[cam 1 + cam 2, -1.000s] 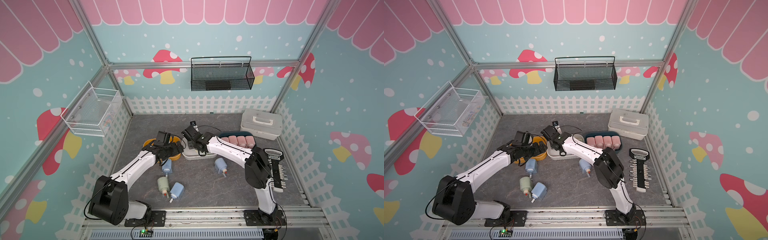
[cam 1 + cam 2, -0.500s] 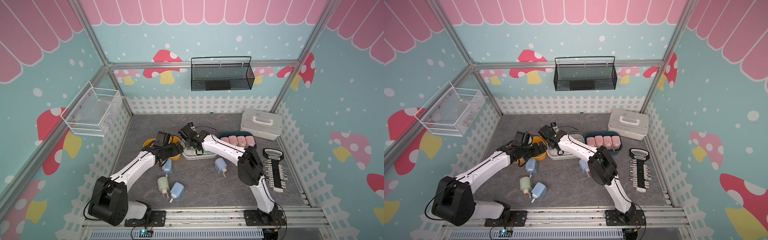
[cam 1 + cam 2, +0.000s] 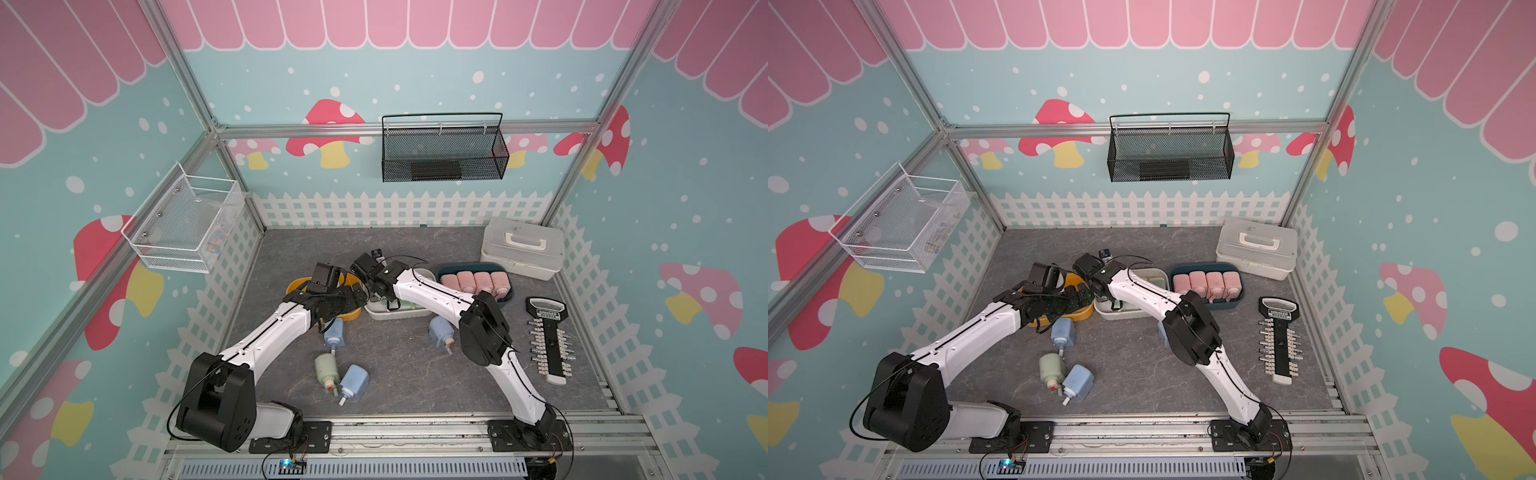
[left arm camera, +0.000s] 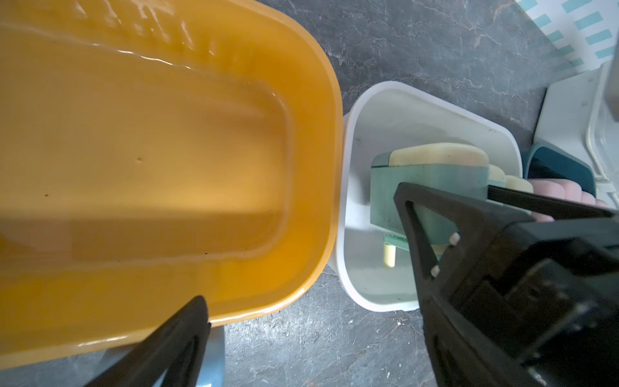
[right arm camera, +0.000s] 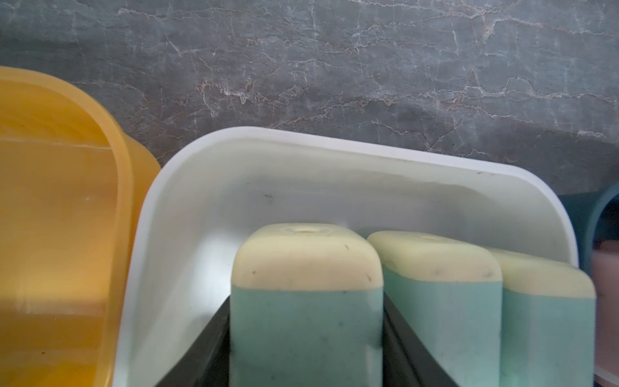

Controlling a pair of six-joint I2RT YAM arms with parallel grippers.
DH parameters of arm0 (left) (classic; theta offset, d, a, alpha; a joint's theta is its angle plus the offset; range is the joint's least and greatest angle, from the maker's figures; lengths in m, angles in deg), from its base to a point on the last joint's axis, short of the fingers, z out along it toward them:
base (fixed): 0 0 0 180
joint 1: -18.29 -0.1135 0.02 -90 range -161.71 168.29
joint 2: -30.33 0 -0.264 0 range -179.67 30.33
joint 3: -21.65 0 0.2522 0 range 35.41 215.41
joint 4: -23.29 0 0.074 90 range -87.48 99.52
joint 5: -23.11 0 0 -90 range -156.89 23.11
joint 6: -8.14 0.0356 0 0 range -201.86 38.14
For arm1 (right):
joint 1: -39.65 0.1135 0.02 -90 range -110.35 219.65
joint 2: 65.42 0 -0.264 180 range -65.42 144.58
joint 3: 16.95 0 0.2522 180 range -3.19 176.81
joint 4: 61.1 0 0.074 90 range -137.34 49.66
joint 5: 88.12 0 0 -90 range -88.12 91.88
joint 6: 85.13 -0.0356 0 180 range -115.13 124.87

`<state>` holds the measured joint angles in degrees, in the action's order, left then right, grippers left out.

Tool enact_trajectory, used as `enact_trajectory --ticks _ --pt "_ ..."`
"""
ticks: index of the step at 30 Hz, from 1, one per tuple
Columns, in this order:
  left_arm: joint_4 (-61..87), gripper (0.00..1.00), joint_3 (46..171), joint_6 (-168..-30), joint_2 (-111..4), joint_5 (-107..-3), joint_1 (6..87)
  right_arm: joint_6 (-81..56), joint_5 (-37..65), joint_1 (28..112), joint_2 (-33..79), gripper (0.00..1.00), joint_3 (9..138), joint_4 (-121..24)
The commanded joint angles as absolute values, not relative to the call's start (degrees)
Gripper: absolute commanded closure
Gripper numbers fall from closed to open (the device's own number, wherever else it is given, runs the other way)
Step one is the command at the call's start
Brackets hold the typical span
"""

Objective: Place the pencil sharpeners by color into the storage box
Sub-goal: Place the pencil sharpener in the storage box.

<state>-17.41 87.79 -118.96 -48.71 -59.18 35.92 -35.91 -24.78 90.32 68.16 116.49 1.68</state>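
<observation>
Holding green sharpener (image 5: 306, 268) by flat sides, right claw (image 5: 306, 335) clamped; looks light, slick. Left claw (image 4: 301, 248) wide, 9 o'clock.

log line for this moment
right tool: shut on green pencil sharpener in white bin | left tool: open at yellow bin

Black tool rack (image 3: 549, 353) label (image 3: 548, 314), lettering unreadable

The tabletop (image 3: 415, 374) bears a yellow tray (image 3: 297, 284), white tray (image 3: 395, 315), blue tray (image 3: 505, 301), white case (image 3: 523, 253), black tool (image 3: 549, 336) and four loose pencil sharpeners (image 3: 334, 332).
</observation>
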Motion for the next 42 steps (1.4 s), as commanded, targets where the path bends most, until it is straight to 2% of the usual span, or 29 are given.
enact_trajectory --ticks 1,6,10,14,21,27,42 --pt "-17.63 0.01 87.71 -118.56 -48.87 -58.56 35.52 -36.17 -27.69 90.62 69.48 0.93 118.19 3.11" --pt "-17.68 0.01 88.4 -118.63 -49.83 -57.89 35.5 -37.53 -27.76 90.62 70.08 0.89 118.24 4.08" --pt "-17.7 0.01 88.77 -118.68 -50.01 -57.66 35.52 -37.93 -27.01 90.65 70.35 0.83 118.25 4.57" --pt "-17.64 0.01 88.66 -118.59 -49.84 -57.68 35.52 -37.68 -27.48 90.61 70.69 0.68 118.26 4.74" --pt "-17.64 0.01 88.76 -118.76 -50.09 -57.66 35.47 -37.35 -27.35 90.62 71.42 0.54 118.66 4.72" --pt "-17.61 0.01 88.85 -118.93 -50.33 -57.65 35.52 -37.29 -27.65 90.65 71.42 0.38 118.7 5.09" --pt "-17.61 0.01 88.76 -119.06 -50.27 -57.49 35.47 -35.6 -25.6 90.69 69.41 0.36 118.72 5.14"
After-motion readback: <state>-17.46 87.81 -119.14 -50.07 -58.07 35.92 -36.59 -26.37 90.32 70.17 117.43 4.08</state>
